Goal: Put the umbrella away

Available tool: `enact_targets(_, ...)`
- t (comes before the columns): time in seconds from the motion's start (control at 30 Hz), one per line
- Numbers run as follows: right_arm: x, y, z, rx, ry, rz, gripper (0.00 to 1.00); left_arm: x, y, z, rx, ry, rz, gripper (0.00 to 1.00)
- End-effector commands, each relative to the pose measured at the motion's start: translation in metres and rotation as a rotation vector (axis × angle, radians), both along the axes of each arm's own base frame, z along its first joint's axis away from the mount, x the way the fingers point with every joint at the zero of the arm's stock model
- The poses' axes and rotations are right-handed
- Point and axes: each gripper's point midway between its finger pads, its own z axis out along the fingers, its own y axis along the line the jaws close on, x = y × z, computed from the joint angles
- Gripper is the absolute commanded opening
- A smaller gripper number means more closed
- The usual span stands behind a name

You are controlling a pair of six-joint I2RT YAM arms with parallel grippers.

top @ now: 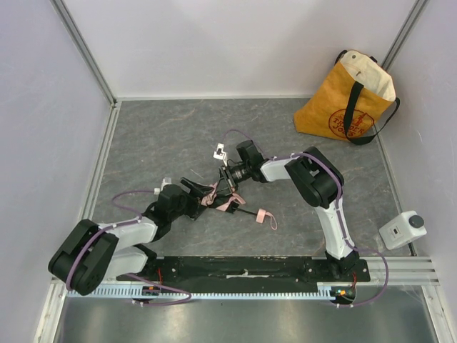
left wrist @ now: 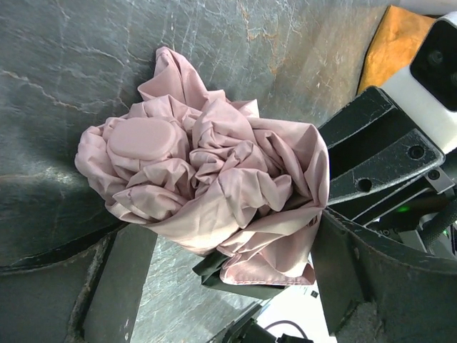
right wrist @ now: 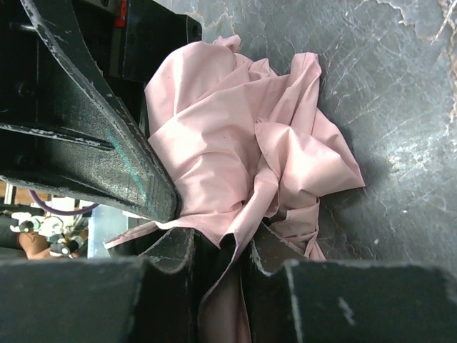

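Umbrella [top: 218, 194] lies centre of top view, canopy bunched, handle trailing lower right on table [top: 164, 136]. Left gripper [top: 194, 191] clasps the bundle, prob. to compress it. Right gripper [top: 230, 182] pinches a fold tight, likely tucking loose fabric.

Umbrella [left wrist: 214, 193]: matt crumpled cloth. Table [top: 178, 136]: grey stone-look, slight sheen. Tote bag [top: 332, 118]: coarse canvas.
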Motion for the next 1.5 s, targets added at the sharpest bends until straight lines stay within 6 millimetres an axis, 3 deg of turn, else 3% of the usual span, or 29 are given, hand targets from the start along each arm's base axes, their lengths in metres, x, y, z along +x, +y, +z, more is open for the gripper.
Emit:
enact_targets(0.0,-0.051,-0.018,-0.038,-0.128,0.286,0.003,0.00,-0.048,0.027,-0.067,0.177,0.214,-0.040,0.93)
enact_targets(0.3,-0.044,0.000,0.029,0.057,0.302,-0.059,0.00,-0.041,0.012,-0.066,0.093,0.211,-0.055,0.92)
enact_targets(0.43,-0.054,-0.001,0.035,0.063,0.298,-0.028,0.00,-0.032,0.008,-0.065,0.107,0.188,-0.063,0.87)
enact_targets(0.57,-0.062,-0.003,0.029,0.028,0.293,0.008,0.00,-0.024,0.014,-0.063,0.134,0.131,-0.038,0.84)
enact_targets(0.77,-0.068,-0.005,0.035,0.058,0.279,0.036,0.00,-0.016,0.014,-0.060,0.159,0.052,-0.060,0.88)
enact_targets(0.97,-0.069,-0.006,0.050,0.090,0.286,0.031,0.00,-0.021,0.016,-0.055,0.114,-0.041,-0.058,0.89)
enact_targets(1.13,-0.071,-0.006,0.054,0.095,0.292,0.033,0.00,-0.021,0.020,-0.046,0.098,-0.116,-0.048,0.81)
enact_targets(1.33,-0.069,-0.021,-0.004,-0.145,0.214,0.046,0.00,-0.014,0.017,-0.034,0.069,-0.171,-0.036,0.49)
enact_targets(1.43,-0.057,-0.024,-0.015,-0.207,0.153,-0.007,0.00,-0.015,0.021,-0.037,0.085,-0.158,-0.021,0.27)
enact_targets(1.47,-0.054,-0.026,-0.016,-0.238,0.126,-0.026,0.07,-0.016,0.023,-0.037,0.092,-0.157,-0.015,0.21)
